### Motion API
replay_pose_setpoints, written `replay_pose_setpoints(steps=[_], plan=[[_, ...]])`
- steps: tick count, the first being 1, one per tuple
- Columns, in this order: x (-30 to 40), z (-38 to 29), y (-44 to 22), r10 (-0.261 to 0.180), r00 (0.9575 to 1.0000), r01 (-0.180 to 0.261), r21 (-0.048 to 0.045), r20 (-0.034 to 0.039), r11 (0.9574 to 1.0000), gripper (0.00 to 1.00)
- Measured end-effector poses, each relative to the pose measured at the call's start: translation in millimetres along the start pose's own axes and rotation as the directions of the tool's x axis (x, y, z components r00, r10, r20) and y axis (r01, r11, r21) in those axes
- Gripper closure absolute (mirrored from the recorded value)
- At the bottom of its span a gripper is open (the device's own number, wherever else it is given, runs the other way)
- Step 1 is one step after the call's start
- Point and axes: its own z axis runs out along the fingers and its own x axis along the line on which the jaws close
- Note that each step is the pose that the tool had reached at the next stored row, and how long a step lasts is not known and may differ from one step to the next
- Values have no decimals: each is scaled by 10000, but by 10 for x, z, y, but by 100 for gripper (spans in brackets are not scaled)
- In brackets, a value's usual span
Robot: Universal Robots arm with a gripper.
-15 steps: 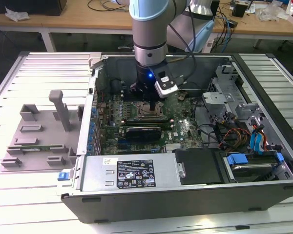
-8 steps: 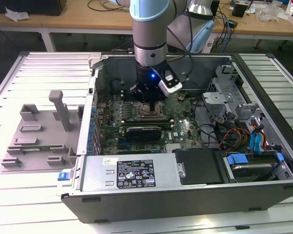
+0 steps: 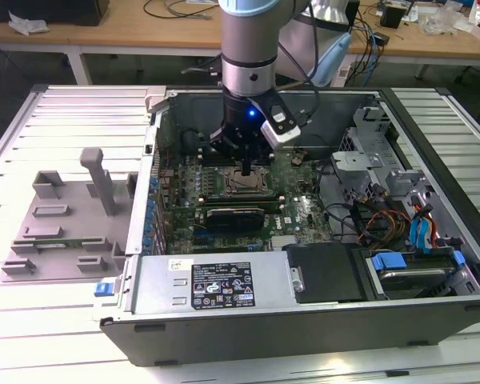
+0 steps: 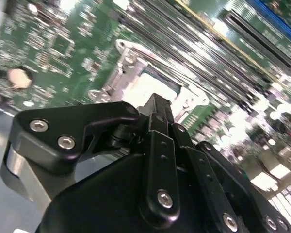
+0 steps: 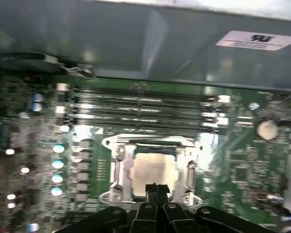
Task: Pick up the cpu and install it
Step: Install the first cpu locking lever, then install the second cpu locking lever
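Exterior view: high, off-arm, looks down on open computer case [image 3: 304, 312] from further back. Both wrist views: close, ride on arm, face down at motherboard [image 5: 242, 160]. All 3 share the socket frame [image 5: 117, 167] area.

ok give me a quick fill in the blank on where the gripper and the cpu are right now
1. The gripper hangs inside the open computer ____.
2. The cpu lies in the socket on the green ____.
3. In the first wrist view the gripper's fingertips are pressed ____, with no gap.
4. The grey fixture lies at the exterior view's ____.

Missing words: case; motherboard; together; left
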Motion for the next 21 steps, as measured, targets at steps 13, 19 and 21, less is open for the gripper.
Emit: replay_pose_setpoints(steps=[13,19,21], plan=[[-51,-75,-5,-1,9999,1,-20,-119,10000,89],[-52,-86,-5,-2,9999,1,-17,-120,10000,89],[-52,-88,-5,-2,9999,1,-18,-120,10000,89]])
